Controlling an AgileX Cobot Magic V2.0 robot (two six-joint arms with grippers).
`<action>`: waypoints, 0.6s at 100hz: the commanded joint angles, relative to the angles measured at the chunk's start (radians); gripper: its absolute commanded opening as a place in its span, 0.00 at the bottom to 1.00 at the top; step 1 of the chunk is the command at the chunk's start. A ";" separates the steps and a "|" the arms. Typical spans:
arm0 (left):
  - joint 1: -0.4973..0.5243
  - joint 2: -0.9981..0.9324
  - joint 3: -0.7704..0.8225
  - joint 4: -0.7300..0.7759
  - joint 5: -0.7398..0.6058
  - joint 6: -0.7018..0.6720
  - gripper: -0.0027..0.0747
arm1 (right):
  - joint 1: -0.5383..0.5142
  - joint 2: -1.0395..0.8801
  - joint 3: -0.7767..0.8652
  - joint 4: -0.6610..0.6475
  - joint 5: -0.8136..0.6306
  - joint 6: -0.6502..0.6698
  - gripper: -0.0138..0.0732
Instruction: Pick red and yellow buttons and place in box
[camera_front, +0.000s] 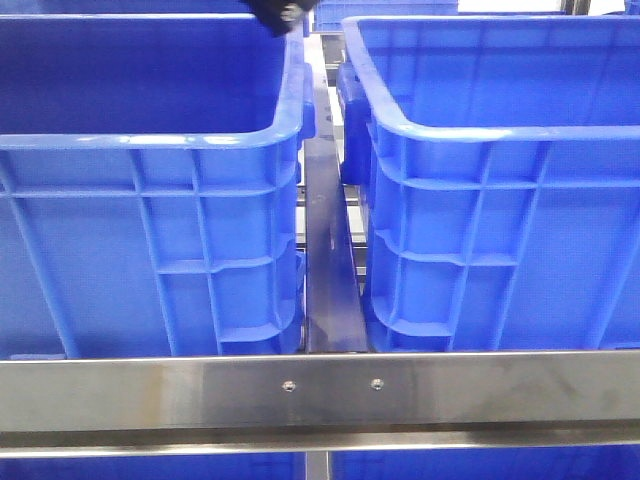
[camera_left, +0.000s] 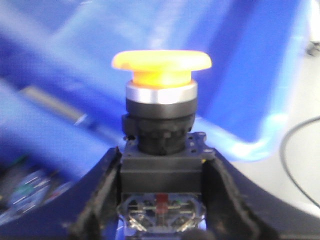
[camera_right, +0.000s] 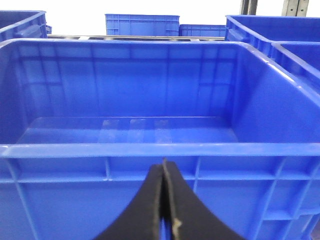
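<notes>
My left gripper (camera_left: 162, 172) is shut on the yellow button (camera_left: 161, 67), gripping its dark square body with the yellow-orange mushroom cap pointing away from the wrist. A dark part of the left arm (camera_front: 275, 14) shows at the top of the front view, above the left blue bin (camera_front: 150, 140). My right gripper (camera_right: 163, 172) is shut and empty, in front of the near wall of a blue bin (camera_right: 150, 150). The red button is out of view.
Two large blue bins stand side by side, the right one (camera_front: 480, 130) apart from the left by a metal rail (camera_front: 328, 250). A steel crossbar (camera_front: 320, 390) runs along the front. More blue bins (camera_right: 142, 24) stand behind. A black cable (camera_left: 295, 160) lies on a pale surface.
</notes>
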 joint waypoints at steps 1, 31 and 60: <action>-0.035 -0.046 -0.030 -0.054 -0.027 0.002 0.17 | -0.006 -0.024 -0.018 -0.008 -0.081 -0.002 0.08; -0.037 -0.046 -0.030 -0.054 -0.025 0.002 0.17 | -0.006 -0.024 -0.018 -0.007 -0.093 -0.002 0.08; -0.037 -0.046 -0.030 -0.054 -0.025 0.002 0.17 | -0.005 0.013 -0.181 -0.007 0.145 -0.002 0.08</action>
